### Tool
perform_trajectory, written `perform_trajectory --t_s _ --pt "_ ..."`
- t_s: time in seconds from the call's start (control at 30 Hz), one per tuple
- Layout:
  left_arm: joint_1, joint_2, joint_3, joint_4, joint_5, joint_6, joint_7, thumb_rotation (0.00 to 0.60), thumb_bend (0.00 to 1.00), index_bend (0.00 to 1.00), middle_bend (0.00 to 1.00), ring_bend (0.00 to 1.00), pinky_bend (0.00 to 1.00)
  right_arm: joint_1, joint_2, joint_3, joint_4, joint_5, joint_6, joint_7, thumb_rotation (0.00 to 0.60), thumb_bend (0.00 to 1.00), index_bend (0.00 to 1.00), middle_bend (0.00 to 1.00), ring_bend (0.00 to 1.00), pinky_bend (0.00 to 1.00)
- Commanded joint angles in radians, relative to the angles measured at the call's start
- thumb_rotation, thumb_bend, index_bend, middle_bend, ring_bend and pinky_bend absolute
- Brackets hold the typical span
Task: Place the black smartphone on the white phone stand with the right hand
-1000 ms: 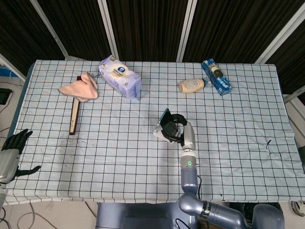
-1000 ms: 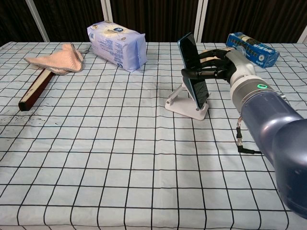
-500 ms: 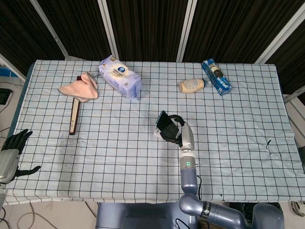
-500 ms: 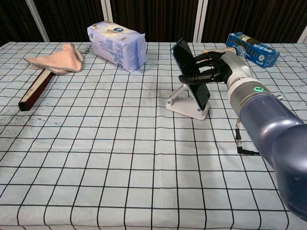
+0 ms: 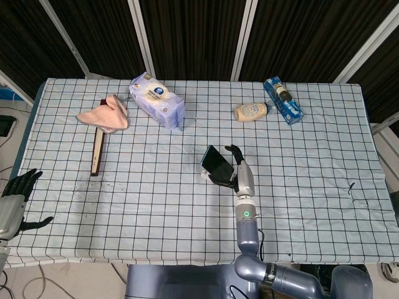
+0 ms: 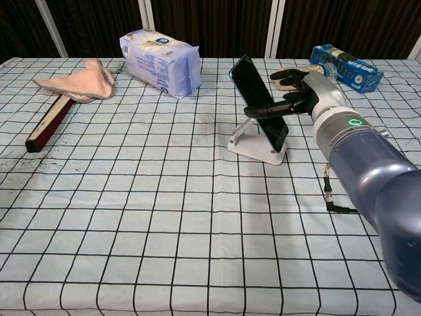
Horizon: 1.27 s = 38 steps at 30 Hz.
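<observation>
Black smartphone (image 6: 258, 102) leaning on the white phone stand (image 6: 255, 144), mid-table.
Right hand (image 6: 299, 91) beside the phone, fingers spread, some across its face; whether it grips is unclear. Left hand (image 5: 17, 194) holds nothing, fingers apart, at the table's (image 5: 312, 205) left edge.

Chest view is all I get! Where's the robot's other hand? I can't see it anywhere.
Observer: The left hand hangs just off the near left corner of the table, fingers apart, holding nothing.
Operator: Is something hiding behind the right hand around the black smartphone?
Observer: Yes, a beige bottle lies on its side there, beside the blue packet.
</observation>
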Motion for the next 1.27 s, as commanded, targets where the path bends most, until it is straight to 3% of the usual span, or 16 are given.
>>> perform_trajectory --t_s 0.03,0.17,0.4,0.63,0.8,1.07,1.27 --pt "0.0 0.0 0.0 0.0 0.0 0.0 0.0 0.6 0.0 0.0 0.0 0.0 0.0 -0.002 0.005 -0.002 -0.007 0.005 -0.002 -0.009 0.6 0.07 0.15 0.07 0.11 0.14" --pt "0.0 0.0 0.0 0.001 0.0 0.001 0.001 0.6 0.0 0.0 0.0 0.0 0.0 -0.007 0.02 -0.011 -0.026 0.009 -0.005 -0.03 0.6 0.02 0.02 0.01 0.05 0.14" --pt "0.001 -0.002 0.002 0.001 0.007 0.006 0.006 0.6 0.0 0.0 0.0 0.0 0.0 -0.051 0.113 -0.065 -0.139 0.002 0.002 -0.099 0.6 0.01 0.0 0.0 0.0 0.14" --pt "0.004 -0.005 0.003 0.001 0.014 0.015 0.016 0.6 0.0 0.0 0.0 0.0 0.0 -0.156 0.331 -0.173 -0.318 -0.052 0.023 -0.174 0.6 0.01 0.0 0.0 0.0 0.14" --pt "0.006 -0.01 0.002 0.009 0.017 0.025 0.032 0.6 0.0 0.0 0.0 0.0 0.0 -0.234 0.535 -0.28 -0.4 -0.174 0.047 -0.228 0.6 0.01 0.0 0.0 0.0 0.14" --pt "0.015 -0.023 0.001 0.019 0.017 0.05 0.079 0.6 0.0 0.0 0.0 0.0 0.0 -0.361 0.785 -0.448 -0.375 -0.437 0.145 -0.209 0.6 0.01 0.0 0.0 0.0 0.14" --pt "0.023 -0.035 -0.002 0.027 0.011 0.067 0.107 0.6 0.0 0.0 0.0 0.0 0.0 -0.433 0.842 -0.525 -0.238 -0.595 0.244 -0.169 0.6 0.01 0.0 0.0 0.0 0.14"
